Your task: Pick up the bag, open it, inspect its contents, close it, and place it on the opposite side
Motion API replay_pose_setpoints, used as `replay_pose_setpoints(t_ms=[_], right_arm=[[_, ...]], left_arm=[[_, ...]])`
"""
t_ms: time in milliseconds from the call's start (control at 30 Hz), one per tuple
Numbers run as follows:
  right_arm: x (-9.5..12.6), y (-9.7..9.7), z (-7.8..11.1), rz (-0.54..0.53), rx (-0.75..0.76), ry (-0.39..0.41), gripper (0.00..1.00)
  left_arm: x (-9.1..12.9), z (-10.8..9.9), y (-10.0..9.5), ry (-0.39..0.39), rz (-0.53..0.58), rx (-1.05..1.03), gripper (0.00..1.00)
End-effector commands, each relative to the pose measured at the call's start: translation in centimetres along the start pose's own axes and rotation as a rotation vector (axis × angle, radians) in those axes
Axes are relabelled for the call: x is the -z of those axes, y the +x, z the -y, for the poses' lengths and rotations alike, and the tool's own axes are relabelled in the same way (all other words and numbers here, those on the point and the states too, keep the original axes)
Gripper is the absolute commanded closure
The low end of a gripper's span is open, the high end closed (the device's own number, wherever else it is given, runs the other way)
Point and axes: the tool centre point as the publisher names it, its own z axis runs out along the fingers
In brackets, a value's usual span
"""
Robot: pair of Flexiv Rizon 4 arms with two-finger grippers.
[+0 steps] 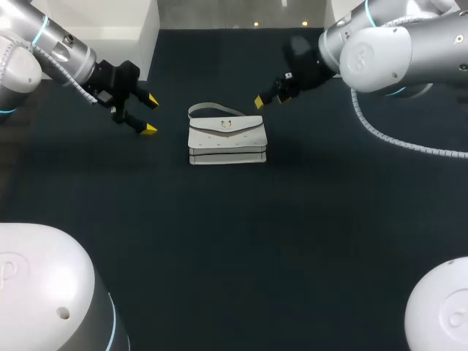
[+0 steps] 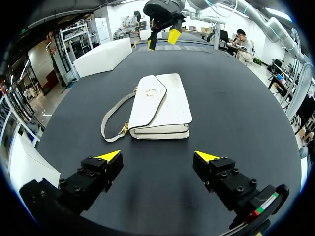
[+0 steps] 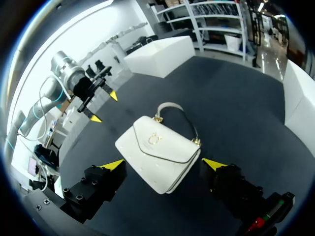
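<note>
A white handbag [image 1: 227, 139] lies flat in the middle of the dark table with its flap shut and its strap [image 1: 212, 108] looped on the far side. My left gripper [image 1: 150, 115] hangs open to the bag's left, apart from it. My right gripper [image 1: 269, 100] hangs open just past the bag's far right corner, also clear of it. In the left wrist view the handbag [image 2: 160, 105] lies ahead of the open left gripper [image 2: 157, 156], with the right gripper [image 2: 162, 39] beyond it. In the right wrist view the handbag [image 3: 160, 152] sits below and between the open right gripper [image 3: 162, 163] fingers, which hold nothing.
The dark table top [image 1: 292, 241] spreads wide around the bag on all sides. The white bases of my arms [image 1: 44, 292] [image 1: 439, 307] stand at the near corners. A white block [image 1: 135, 29] borders the far left edge.
</note>
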Motion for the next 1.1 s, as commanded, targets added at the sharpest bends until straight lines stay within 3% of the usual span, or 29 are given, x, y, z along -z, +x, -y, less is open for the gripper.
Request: replay_pose_setpoints(t_ms=[33, 133, 333, 733, 800, 1100], right_arm=[[0.3, 0.9, -0.3, 0.159, 0.068, -0.017, 0.0], [1.5, 2.1, -0.6, 0.219, 0.261, -0.075, 0.0], [2.3, 3.6, 0.2, 0.297, 0.538, -0.094, 0.0], [1.4, 5.4, 2.2, 0.451, 0.868, -0.066, 0.0], [0.9, 5.7, 2.5, 0.471, 0.908, -0.031, 0.0], [0.9, 5.7, 2.5, 0.471, 0.908, -0.031, 0.0]], left_arm=[[-0.1, -0.1, 0.0, 0.003, 0.002, -0.001, 0.0], [-0.1, 0.2, -0.2, 0.001, 0.004, -0.02, 0.0], [0.8, 2.0, -0.4, 0.03, 0.044, -0.136, 0.0], [1.0, 5.9, -0.4, 0.03, 0.092, -0.331, 0.0], [0.8, 6.5, -0.3, 0.014, 0.09, -0.357, 0.0], [0.6, 6.7, -0.4, 0.001, 0.08, -0.373, 0.0]])
